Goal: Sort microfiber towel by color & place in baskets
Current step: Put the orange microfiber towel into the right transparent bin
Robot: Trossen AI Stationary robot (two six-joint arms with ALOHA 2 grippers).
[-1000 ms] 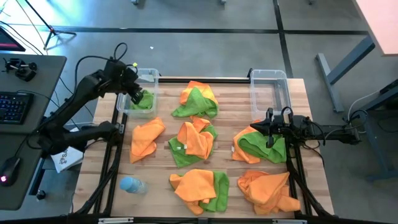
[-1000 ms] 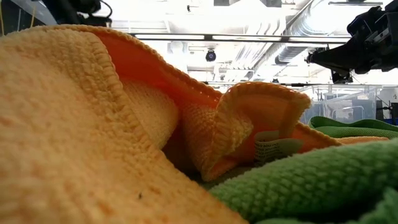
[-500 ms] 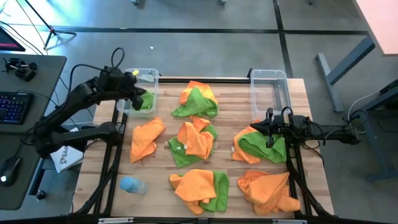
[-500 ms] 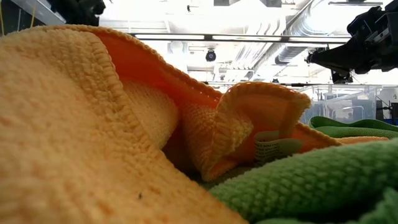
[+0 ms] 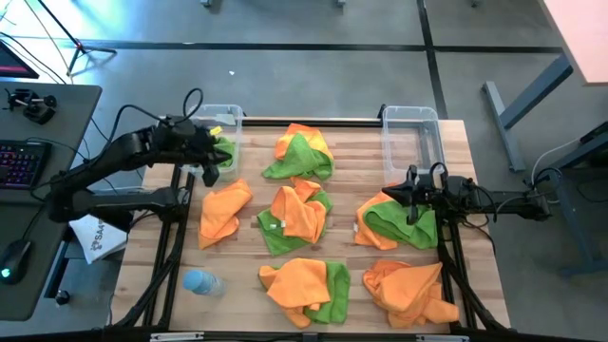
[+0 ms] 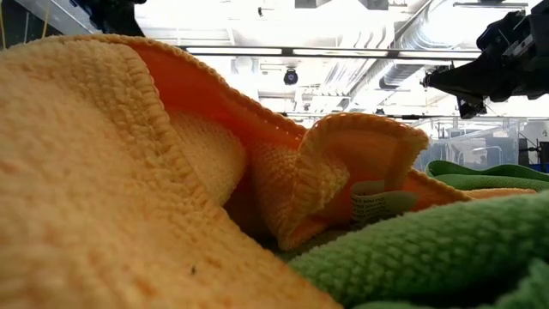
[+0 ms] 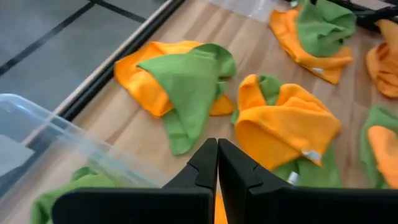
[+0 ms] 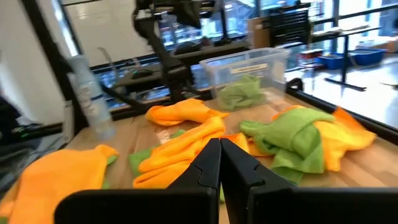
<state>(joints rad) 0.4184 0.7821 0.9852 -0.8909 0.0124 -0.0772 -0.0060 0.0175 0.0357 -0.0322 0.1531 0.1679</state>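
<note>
Orange and green microfiber towels lie in several bunched piles on the wooden table: orange (image 5: 225, 211), green on orange (image 5: 302, 152), a centre pile (image 5: 296, 217), a right pile (image 5: 394, 220) and two near piles (image 5: 306, 288) (image 5: 410, 290). The left basket (image 5: 231, 119) at the far left corner holds a green towel (image 5: 225, 154). The right basket (image 5: 411, 138) holds nothing. My left gripper (image 5: 210, 163) (image 7: 217, 163) is shut and hovers at the left basket's near rim (image 7: 62, 134). My right gripper (image 5: 410, 198) (image 8: 219, 157) is shut above the right pile.
A small pale blue bottle (image 5: 201, 282) lies near the table's near left corner. A desk with a keyboard (image 5: 21, 161) stands left of the table. In the low view an orange towel (image 6: 129, 172) and a green one (image 6: 429, 257) fill the picture.
My left gripper has drawn back from inside the left basket toward the table's near edge, and has risen a little. The green towel stays in the basket. My right arm has kept still.
</note>
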